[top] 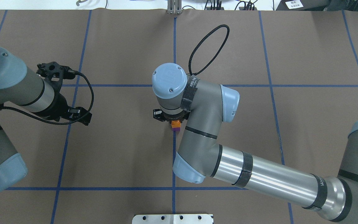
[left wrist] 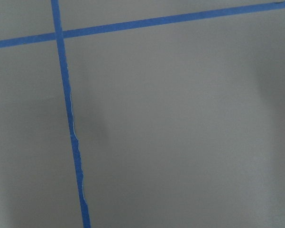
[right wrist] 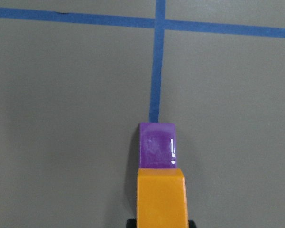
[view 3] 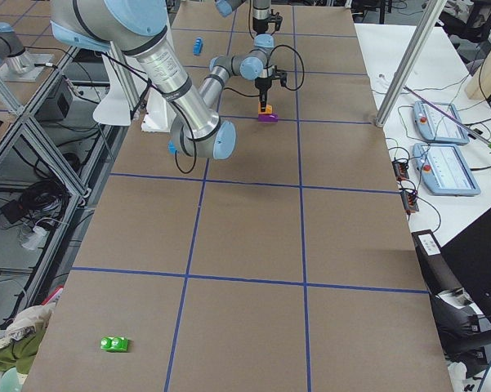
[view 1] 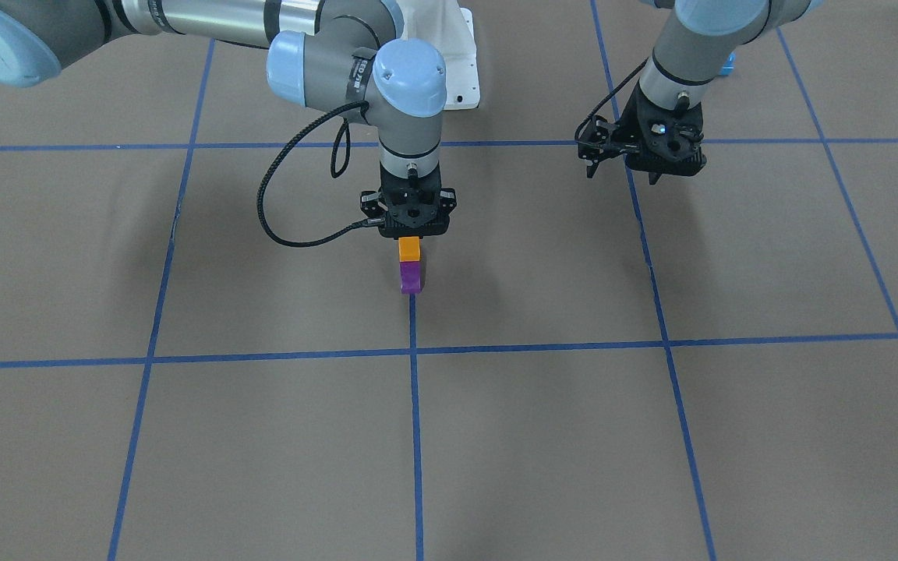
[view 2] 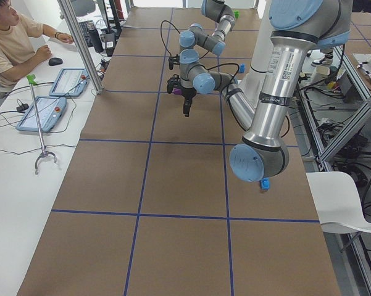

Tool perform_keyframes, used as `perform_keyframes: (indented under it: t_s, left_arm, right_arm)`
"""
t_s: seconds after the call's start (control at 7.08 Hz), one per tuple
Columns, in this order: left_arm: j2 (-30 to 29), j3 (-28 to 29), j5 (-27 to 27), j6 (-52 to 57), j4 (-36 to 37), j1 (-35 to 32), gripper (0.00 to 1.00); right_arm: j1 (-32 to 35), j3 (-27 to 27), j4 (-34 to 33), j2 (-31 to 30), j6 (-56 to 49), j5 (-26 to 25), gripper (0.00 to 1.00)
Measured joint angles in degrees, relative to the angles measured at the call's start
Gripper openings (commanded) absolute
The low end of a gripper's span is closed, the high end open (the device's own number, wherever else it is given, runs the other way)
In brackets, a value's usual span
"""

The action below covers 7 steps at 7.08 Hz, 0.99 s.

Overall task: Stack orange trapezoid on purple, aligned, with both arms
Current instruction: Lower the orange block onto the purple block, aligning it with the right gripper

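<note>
My right gripper is shut on the orange trapezoid and holds it directly over the purple block, which stands on a blue tape line near the table's middle. The two blocks look about in line, and I cannot tell whether they touch. In the right wrist view the orange trapezoid is at the bottom with the purple block just beyond it. In the overhead view my right wrist hides most of both. My left gripper hangs open and empty above the table, well away from the blocks.
A green block lies at the table's end on my right. A blue block lies near my base. An operator sits at a side desk with tablets. Blue tape lines grid the brown table.
</note>
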Motion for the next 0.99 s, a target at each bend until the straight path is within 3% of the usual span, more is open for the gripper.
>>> perform_keyframes:
  t_s: [0.99]
  left_arm:
    - [-0.06,-0.08,0.02,-0.38,0.0,0.01,1.0]
  right_arm:
    - [-0.31,-0.62,0.15,0.04,-0.87,-0.02,0.0]
